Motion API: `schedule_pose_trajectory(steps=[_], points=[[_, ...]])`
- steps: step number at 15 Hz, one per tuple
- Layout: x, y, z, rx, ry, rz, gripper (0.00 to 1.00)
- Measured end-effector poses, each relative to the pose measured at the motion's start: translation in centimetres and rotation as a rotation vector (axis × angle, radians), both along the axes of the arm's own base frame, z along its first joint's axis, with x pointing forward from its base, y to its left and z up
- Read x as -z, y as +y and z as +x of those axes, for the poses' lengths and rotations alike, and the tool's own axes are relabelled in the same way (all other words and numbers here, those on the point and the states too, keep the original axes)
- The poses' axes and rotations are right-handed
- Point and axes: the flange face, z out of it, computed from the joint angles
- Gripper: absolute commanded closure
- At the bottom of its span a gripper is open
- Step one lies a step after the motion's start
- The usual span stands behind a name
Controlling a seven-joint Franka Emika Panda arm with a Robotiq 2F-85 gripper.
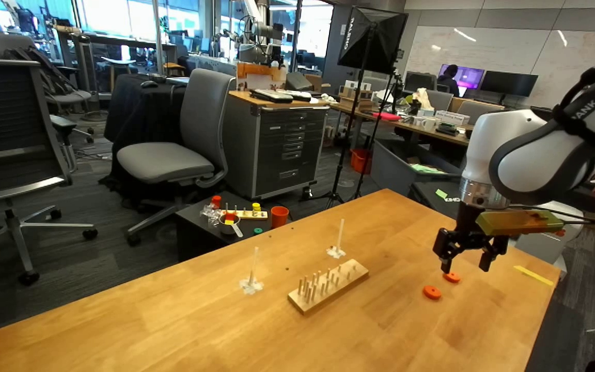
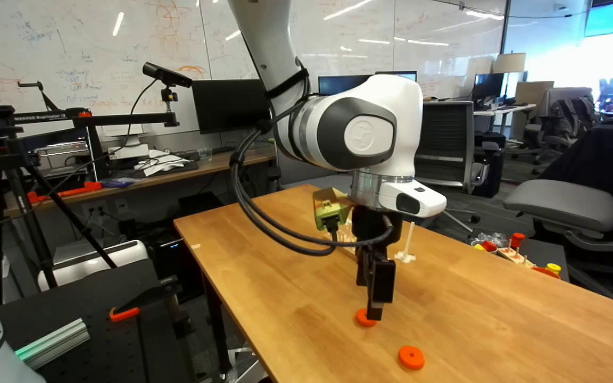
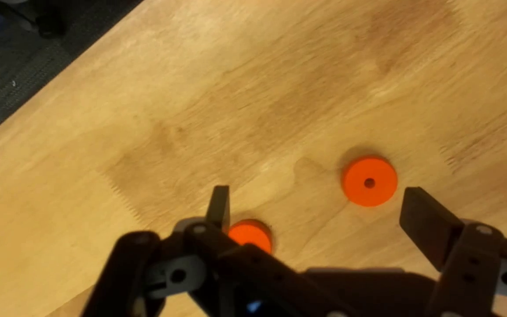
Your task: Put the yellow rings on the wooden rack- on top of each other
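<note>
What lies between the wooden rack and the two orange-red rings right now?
Only bare tabletop lies between the wooden rack and the orange-red rings, as an exterior view shows.

Two orange-red rings (image 3: 359, 184) and one wooden rack (image 1: 336, 292) are counted.
Two thin pale posts (image 1: 253, 265) are also counted, with one wooden table (image 1: 215, 325), one yellow strip (image 1: 533, 275) and one gripper (image 1: 465, 267) fitted with two fingers (image 3: 427, 222). More than ten pegs (image 1: 313, 293) can be made out on the rack, too crowded to be numbered exactly. In an exterior view, one further pegged board (image 1: 246, 214), one drawer cabinet (image 1: 287, 150) and one softbox lamp (image 1: 372, 41) are seen.
</note>
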Motion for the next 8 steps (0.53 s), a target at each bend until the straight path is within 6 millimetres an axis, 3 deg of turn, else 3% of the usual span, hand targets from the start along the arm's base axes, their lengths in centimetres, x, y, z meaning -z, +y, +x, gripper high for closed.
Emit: schedule_pose_trajectory(steps=[3, 8], points=[[1.0, -0.5, 0.4, 0.034, 0.005, 0.006, 0.00], [2.9, 0.6, 1.8, 0.076, 0.000, 0.036, 0.00]])
